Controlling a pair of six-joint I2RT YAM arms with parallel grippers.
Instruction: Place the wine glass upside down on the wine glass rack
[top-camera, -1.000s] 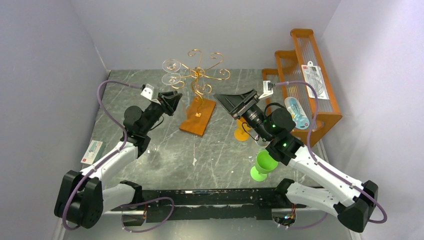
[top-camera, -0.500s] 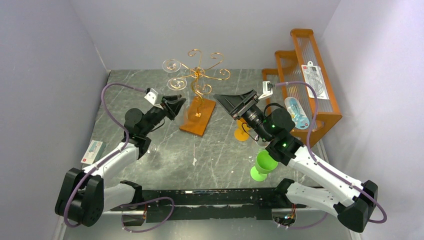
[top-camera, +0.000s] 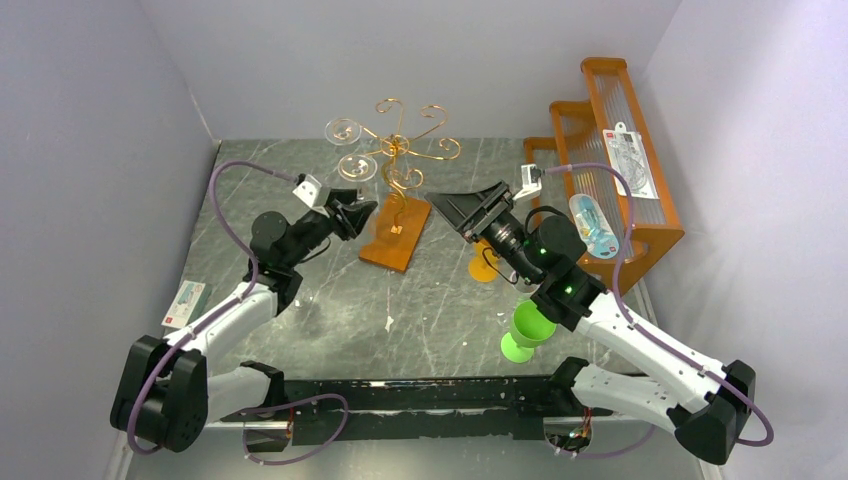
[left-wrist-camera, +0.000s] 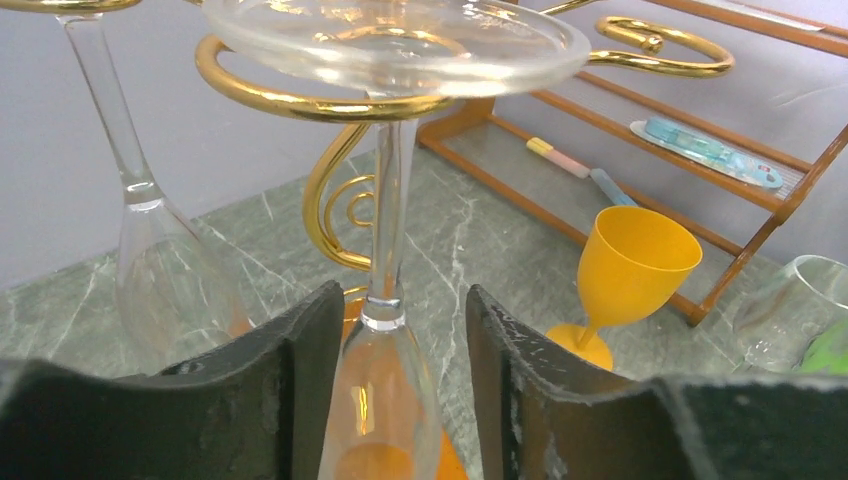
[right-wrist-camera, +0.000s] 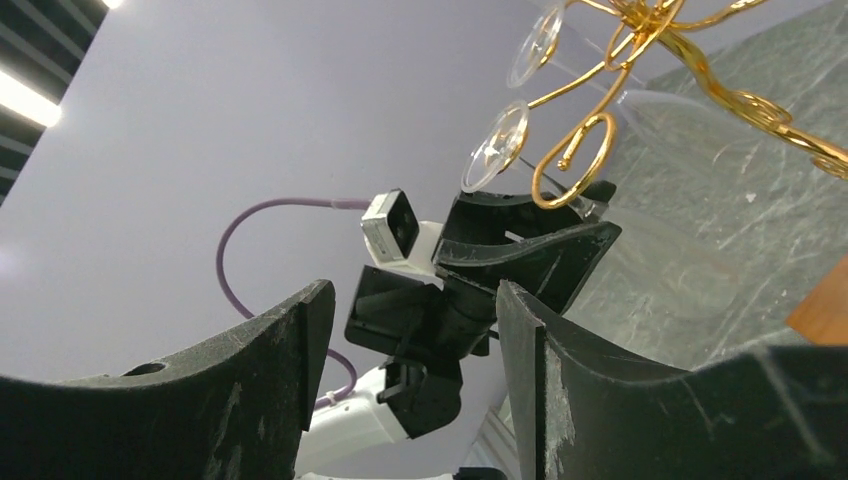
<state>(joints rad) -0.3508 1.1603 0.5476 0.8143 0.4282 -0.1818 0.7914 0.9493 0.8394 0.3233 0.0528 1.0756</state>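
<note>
Fingers (left-wrist-camera: 290, 400) of the left gripper (left-wrist-camera: 402, 300) are held apart either side of the wine glass (left-wrist-camera: 390, 200), which hangs upside down, its foot caught on a scroll arm of the rack (top-camera: 398, 150); contact cannot be judged. The right gripper (right-wrist-camera: 415, 300) is spread wide on nothing. Pale lilac walls (top-camera: 400, 50) are seen around a dark marbled table (top-camera: 440, 320). An orange shelf (top-camera: 640, 240) is set at the right. A second glass (left-wrist-camera: 150, 250) hangs alongside. A yellow goblet (left-wrist-camera: 625, 265) and a green goblet (top-camera: 528, 330) are stood nearby. Print on the packet (top-camera: 183, 304) is too small to be read.
</note>
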